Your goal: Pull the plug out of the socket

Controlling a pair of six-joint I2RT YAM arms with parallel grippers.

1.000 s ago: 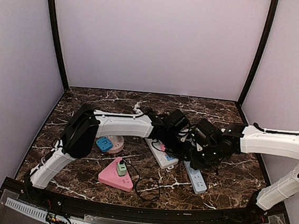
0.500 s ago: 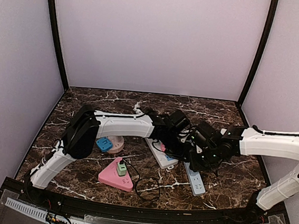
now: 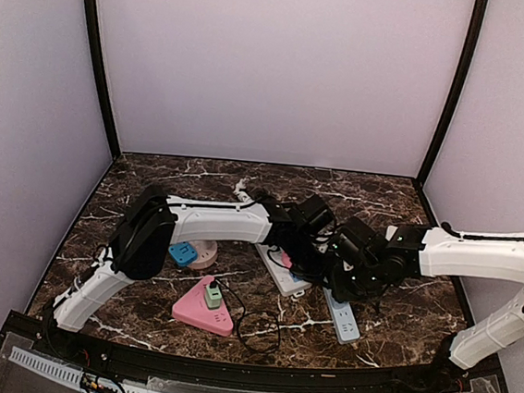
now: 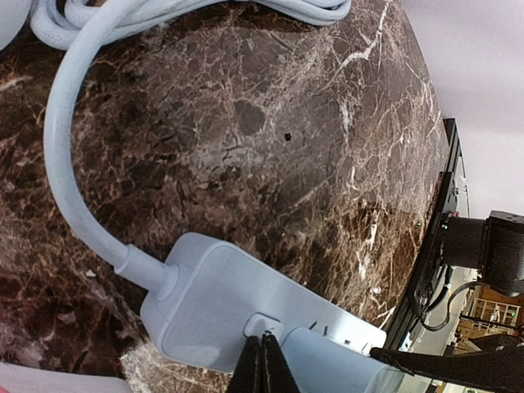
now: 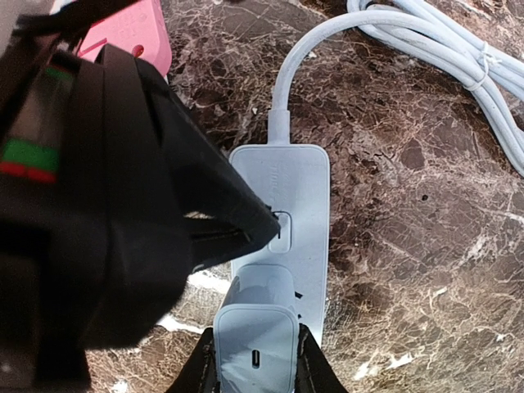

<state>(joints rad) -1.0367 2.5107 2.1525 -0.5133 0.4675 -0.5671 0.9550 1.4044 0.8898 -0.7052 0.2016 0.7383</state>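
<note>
My right gripper (image 5: 255, 372) pinches the plug (image 5: 260, 315), seated in the power strip (image 5: 299, 184) next to the button. The strip runs lengthwise past it. My left gripper (image 4: 260, 366), fingers pressed together, pins the strip just beyond.

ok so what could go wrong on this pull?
The left gripper pins the power strip with only its closed tips, right by the button: they may slip or press it. Then the strip could lift with the plug that the right gripper holds. The wrists sit very close; a pull may knock them.
</note>
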